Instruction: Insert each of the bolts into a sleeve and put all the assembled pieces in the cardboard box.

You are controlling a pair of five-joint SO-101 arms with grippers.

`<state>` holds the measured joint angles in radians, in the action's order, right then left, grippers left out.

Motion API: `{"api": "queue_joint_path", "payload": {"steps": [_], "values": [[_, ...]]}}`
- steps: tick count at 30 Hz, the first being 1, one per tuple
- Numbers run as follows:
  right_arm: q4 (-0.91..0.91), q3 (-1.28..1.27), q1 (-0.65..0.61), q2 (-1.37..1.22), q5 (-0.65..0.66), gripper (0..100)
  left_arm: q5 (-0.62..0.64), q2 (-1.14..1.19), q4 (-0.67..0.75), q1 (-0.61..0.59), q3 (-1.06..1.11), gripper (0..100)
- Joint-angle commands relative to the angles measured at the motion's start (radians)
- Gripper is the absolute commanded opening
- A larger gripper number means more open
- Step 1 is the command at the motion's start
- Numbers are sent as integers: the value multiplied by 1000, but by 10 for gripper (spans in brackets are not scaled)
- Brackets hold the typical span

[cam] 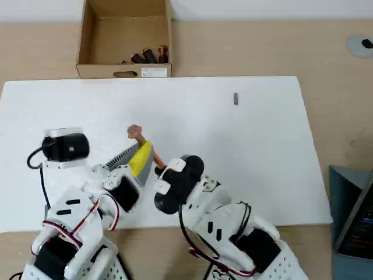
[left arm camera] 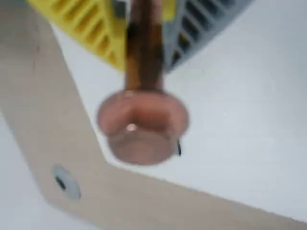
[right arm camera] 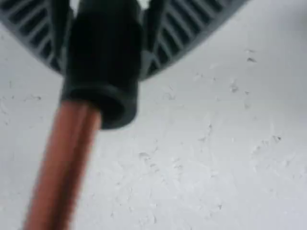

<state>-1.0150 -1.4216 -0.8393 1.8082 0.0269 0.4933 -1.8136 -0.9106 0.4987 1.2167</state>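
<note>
1. Wooden table (cam: 341, 116), with a white board (cam: 245, 169) lying over most of it.
2. Cardboard box (cam: 83, 41) at the far edge, just past the board, open top. Several dark assembled pieces (cam: 149, 56) lie along its near inner wall.
3. Two arms at the near edge: left arm (cam: 76, 224) and right arm (cam: 233, 227), angled in toward each other over the board.
4. Left gripper (cam: 140, 149): one yellow finger, one grey, clamped on the shaft of a copper bolt (left arm camera: 142, 125). The flanged head sticks out past the fingertips, toward the box, clear of the board.
5. Right gripper (right arm camera: 103, 24): grey fingers closed around a black sleeve (right arm camera: 103, 62). It sits just beside the left gripper, on the right.
6. The bolt's shaft end enters the sleeve's open mouth. How deep it sits I cannot tell.
7. One small dark piece (cam: 235, 98) lies alone on the far right part of the board, well apart from both grippers.
</note>
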Motion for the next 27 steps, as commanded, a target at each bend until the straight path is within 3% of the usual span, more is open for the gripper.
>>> {"api": "queue_joint_path", "payload": {"steps": [1,21,27], "values": [[29,36,-7,101,11,9,-32,-12,-2,8,-63,2],[25,99,42,101,11,9,-31,-12,5,11,18,2],[25,102,41,101,11,9,37,-12,23,17,43,2]]}}
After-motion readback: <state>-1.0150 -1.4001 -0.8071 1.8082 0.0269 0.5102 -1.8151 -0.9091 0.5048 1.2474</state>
